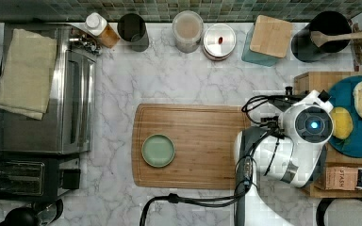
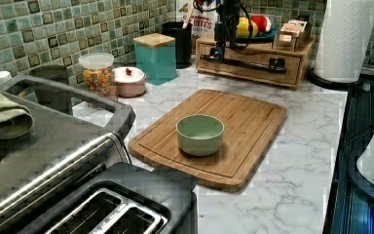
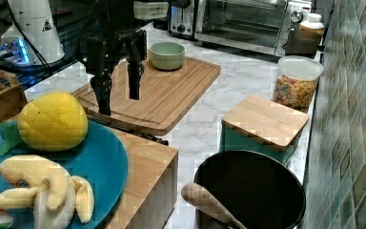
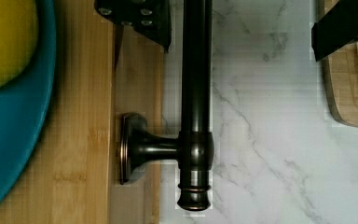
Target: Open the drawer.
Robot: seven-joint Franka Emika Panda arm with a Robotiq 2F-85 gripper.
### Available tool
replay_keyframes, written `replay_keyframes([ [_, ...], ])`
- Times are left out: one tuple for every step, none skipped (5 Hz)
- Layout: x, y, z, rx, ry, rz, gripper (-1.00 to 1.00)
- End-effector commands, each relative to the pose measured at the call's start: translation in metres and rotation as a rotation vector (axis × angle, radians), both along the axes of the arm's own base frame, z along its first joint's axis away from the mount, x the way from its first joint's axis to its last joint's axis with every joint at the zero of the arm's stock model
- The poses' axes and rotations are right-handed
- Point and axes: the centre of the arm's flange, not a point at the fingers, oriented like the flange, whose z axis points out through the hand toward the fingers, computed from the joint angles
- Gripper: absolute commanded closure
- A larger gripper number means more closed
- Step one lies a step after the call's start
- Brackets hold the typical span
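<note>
Straddling the bar handle (image 4: 195,93) | end effector (image 3: 119,78) is spreading wide, holding nothing | drawer (image 2: 251,66) is sitting shut at the table's 3 o'clock in the top view | risk: closing off-centre near the handle's end, fingers are slipping off when pulling.

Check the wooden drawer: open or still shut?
Shut. The drawer front sits flush with its wooden box, and the open gripper straddles the black handle.
</note>
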Motion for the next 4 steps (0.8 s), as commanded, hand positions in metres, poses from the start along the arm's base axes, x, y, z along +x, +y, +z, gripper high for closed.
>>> replay_keyframes([
  [-0.045, -0.048, -0.025, 0.020, -0.024, -0.124, -1.00],
  [-0.048, -0.040, -0.038, 0.069, -0.028, -0.120, -1.00],
  [-0.050, -0.029, -0.049, 0.082, -0.040, -0.144, -1.00],
  [-0.055, -0.032, -0.066, 0.090, -0.031, -0.139, -1.00],
])
